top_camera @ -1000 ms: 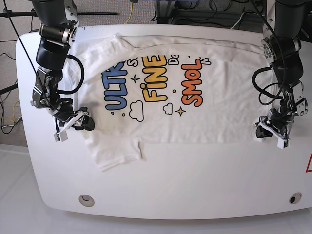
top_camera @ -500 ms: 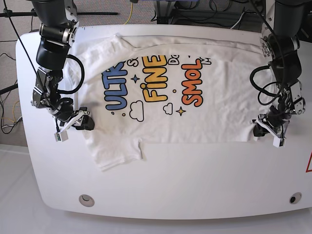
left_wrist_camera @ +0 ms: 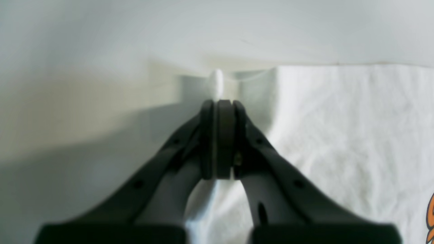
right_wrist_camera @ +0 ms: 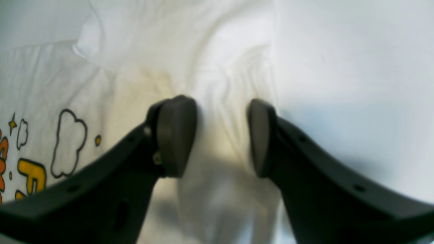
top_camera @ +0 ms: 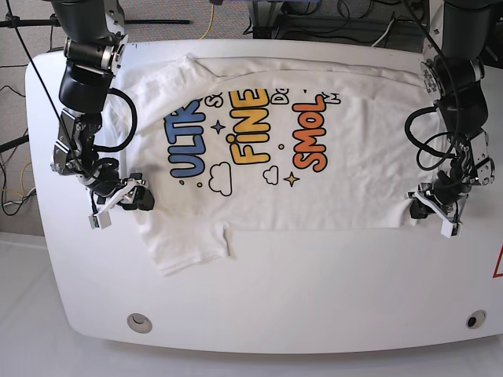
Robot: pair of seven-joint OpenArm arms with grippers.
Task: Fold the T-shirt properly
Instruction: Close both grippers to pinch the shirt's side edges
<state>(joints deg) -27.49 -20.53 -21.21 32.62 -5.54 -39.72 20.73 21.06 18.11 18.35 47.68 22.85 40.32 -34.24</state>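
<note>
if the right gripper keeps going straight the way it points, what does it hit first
Most likely the T-shirt: the right gripper stands open with a rumpled ridge of white cloth between its pads and more cloth straight ahead. Depth is hard to judge.

Both arms are built of black, rounded segments with silvery metal rings at the joints, and a thick black cable loops out beside each forearm. The left gripper (top_camera: 435, 216) and the right gripper (top_camera: 118, 206) carry pale, whitish pieces around their black fingers. Seen from the wrist cameras, the fingers (right_wrist_camera: 176, 135) are matte black, curved like horns, and widen toward the base. Each ends in a flat, rounded dark grey pad. Small round screw holes dot their sides.
</note>
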